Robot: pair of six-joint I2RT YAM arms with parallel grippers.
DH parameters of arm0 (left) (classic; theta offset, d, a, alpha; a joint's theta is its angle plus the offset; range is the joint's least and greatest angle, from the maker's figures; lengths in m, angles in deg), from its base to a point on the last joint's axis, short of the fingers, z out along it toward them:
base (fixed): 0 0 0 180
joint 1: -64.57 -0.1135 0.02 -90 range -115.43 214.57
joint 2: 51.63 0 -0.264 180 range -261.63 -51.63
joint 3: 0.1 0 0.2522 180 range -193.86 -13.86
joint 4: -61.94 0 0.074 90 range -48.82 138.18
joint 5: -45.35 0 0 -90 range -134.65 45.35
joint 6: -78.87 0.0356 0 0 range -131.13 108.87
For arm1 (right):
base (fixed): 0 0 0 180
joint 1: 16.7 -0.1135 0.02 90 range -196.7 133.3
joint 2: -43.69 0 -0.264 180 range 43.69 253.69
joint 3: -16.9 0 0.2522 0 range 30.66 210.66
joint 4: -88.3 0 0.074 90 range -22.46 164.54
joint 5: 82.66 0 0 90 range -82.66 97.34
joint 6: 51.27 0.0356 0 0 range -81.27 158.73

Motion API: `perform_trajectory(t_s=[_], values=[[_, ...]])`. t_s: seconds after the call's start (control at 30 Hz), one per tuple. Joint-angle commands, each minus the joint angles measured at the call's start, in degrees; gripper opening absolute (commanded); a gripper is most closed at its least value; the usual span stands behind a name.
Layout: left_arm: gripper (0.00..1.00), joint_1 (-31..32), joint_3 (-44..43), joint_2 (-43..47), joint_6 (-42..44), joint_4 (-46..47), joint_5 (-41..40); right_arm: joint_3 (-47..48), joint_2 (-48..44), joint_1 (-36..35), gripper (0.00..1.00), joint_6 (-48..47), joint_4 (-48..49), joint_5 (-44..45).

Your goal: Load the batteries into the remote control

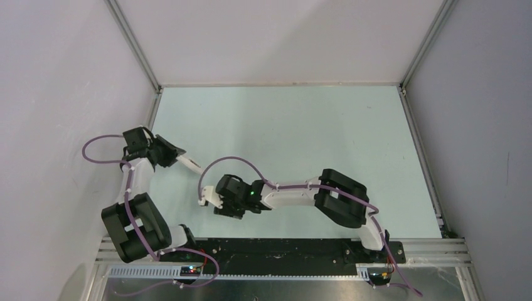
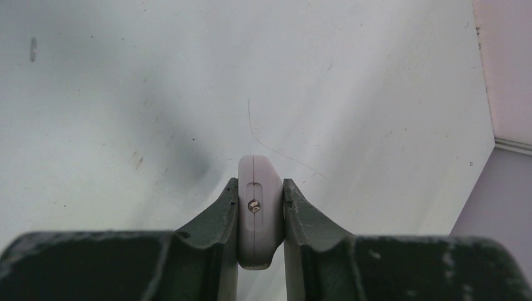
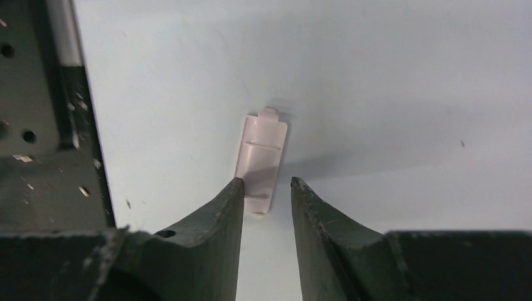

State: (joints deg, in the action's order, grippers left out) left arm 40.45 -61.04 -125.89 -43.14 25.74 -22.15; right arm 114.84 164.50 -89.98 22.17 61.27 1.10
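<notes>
The left pincer (image 2: 260, 184) is clamped shut on the remote control (image 2: 259, 216). The remote stands on edge between the fingers, and its rounded end pokes out well past the tips, above the counter (image 2: 125, 94). The right pincer (image 3: 266, 184) hangs low over the counter with its jaws partly open. A small flat white cover (image 3: 263, 147) lies on the counter, its near end between the tips. One finger (image 3: 219, 213) meets the cover's edge, while the other stands slightly apart from it.
</notes>
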Motion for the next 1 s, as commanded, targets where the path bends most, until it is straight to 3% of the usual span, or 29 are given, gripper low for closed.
perform_trajectory(t_s=[0.0,0.3,0.5,0.7,0.87,0.97], values=[[0.00,0.0,-0.4,0.7,-0.2,0.9,2.6,-6.7,-2.6,2.9,0.36,-0.9,-6.1,8.2],[0.00,6.2,-1.9,-0.6,1.5,0.9,6.0,-20.3,-13.2,6.6,0.36,-4.2,-5.3,8.8],[0.00,10.5,-4.0,-2.2,2.3,1.0,6.6,-21.5,-21.0,8.6,0.41,-1.7,-4.5,7.0],[0.00,11.6,-5.9,-4.7,1.2,0.9,6.8,-15.9,-25.1,14.4,0.47,16.9,-6.2,8.8],[0.00,12.6,-6.3,-5.1,-1.0,1.2,5.1,-7.3,-22.5,19.2,0.39,38.4,-15.9,10.5],[0.00,13.6,-6.7,-4.7,-2.2,2.3,3.5,-2.2,-20.1,21.2,0.44,48.1,-22.3,13.8]])
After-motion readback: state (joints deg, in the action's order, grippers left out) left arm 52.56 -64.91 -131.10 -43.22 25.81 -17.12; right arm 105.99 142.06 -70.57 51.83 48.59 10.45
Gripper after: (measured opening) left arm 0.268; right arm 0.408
